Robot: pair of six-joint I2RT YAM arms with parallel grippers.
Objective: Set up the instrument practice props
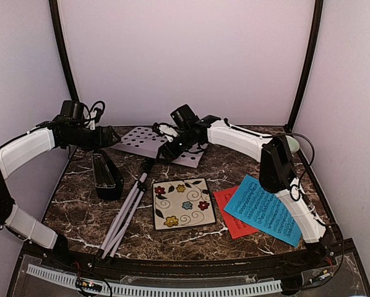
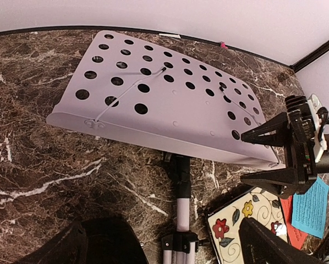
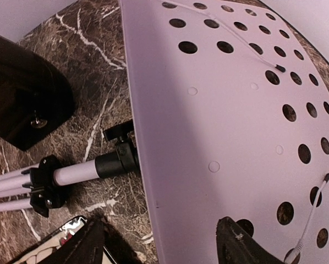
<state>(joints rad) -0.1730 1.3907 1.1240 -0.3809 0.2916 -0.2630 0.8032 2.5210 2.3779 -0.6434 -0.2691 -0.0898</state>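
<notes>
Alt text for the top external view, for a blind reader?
A white music stand lies flat on a marble table, the left gripper and right gripper at its desk. Nearby: a black metronome, floral tile, and blue sheet overlapping a red sheet.

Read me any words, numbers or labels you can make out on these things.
No text reads clearly anywhere.
The blue music sheet: rows of dark print, too small to read.
The red music sheet: mostly under the blue one, nothing legible.
The floral tile, music stand and metronome: no writing visible.
</notes>
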